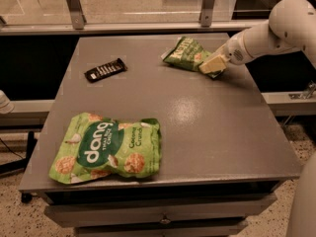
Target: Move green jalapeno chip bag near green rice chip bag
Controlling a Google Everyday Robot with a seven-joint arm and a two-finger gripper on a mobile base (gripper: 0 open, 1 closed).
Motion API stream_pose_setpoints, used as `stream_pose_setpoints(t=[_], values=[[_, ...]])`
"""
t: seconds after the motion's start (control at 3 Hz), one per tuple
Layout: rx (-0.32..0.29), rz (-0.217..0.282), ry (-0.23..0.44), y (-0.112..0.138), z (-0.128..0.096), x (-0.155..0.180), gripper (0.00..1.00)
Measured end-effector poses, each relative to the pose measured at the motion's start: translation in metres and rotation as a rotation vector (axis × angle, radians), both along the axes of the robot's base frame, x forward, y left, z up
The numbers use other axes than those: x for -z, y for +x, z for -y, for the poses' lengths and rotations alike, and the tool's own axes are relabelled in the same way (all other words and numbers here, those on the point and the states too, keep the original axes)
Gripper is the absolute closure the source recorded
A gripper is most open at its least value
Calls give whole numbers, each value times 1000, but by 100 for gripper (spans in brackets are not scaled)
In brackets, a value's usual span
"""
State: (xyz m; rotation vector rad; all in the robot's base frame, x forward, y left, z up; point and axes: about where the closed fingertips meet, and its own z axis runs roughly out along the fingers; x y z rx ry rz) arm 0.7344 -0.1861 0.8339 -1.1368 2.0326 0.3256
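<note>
Item: green jalapeno chip bag (186,53), dark green and crinkled, lying flat at the far right of the table (207,127). Item: green rice chip bag (106,148), lime green, flat at the near left corner, well apart from the first. Item: black snack bar (105,69), far left. Gripper (212,64): low at the jalapeno bag's right edge, touching it; whether it is clamped on the bag or only resting against it cannot be told. Step in hand, as judged: securing the jalapeno bag, transport not yet begun. Next move calls for a firm hold, then a diagonal carry toward the near left, ending just beside the rice bag, not on it.
</note>
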Motion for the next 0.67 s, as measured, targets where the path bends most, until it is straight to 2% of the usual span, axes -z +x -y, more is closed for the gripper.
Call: stream_pose_setpoints(t=[0.67], values=[[0, 0, 0, 0, 0, 0, 100]])
